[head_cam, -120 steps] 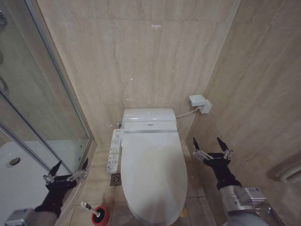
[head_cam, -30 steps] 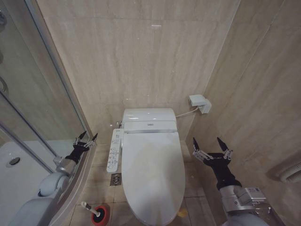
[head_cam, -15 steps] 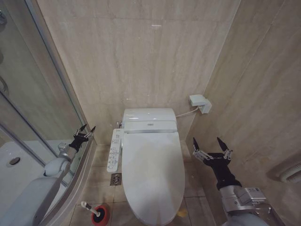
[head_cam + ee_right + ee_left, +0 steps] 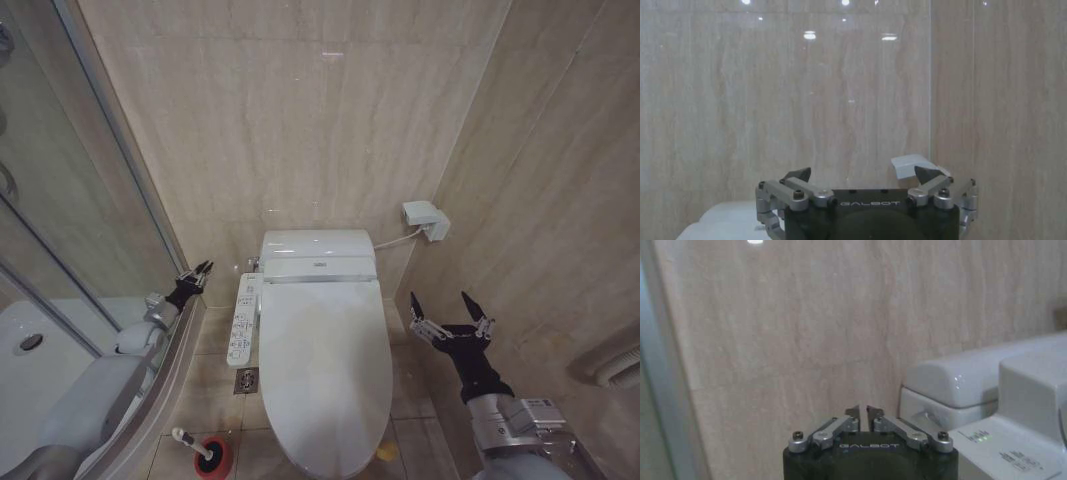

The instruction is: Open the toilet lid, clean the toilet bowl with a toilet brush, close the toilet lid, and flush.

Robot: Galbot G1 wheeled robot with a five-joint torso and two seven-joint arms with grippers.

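The toilet lid (image 4: 325, 370) lies down flat, glossy white, with a small yellow spot on the floor just right of its front. It hides the toilet bowl. The toilet brush (image 4: 187, 438) stands in its red holder (image 4: 212, 458) on the floor left of the toilet's front. My left gripper (image 4: 203, 269) is stretched toward the back wall, just left of the toilet's side control panel (image 4: 243, 318), its fingers together and empty (image 4: 861, 412). My right gripper (image 4: 446, 305) hovers open to the right of the lid, holding nothing (image 4: 863, 175).
A glass shower screen (image 4: 90, 200) and white shower tray (image 4: 40, 345) close off the left side. Tiled walls stand behind and to the right, with a white wall box (image 4: 423, 218) and cable. A floor drain (image 4: 246, 381) sits beside the toilet base.
My left arm has reached forward from near the brush to the back wall beside the control panel, and its fingers have come together. The right arm has stayed put.
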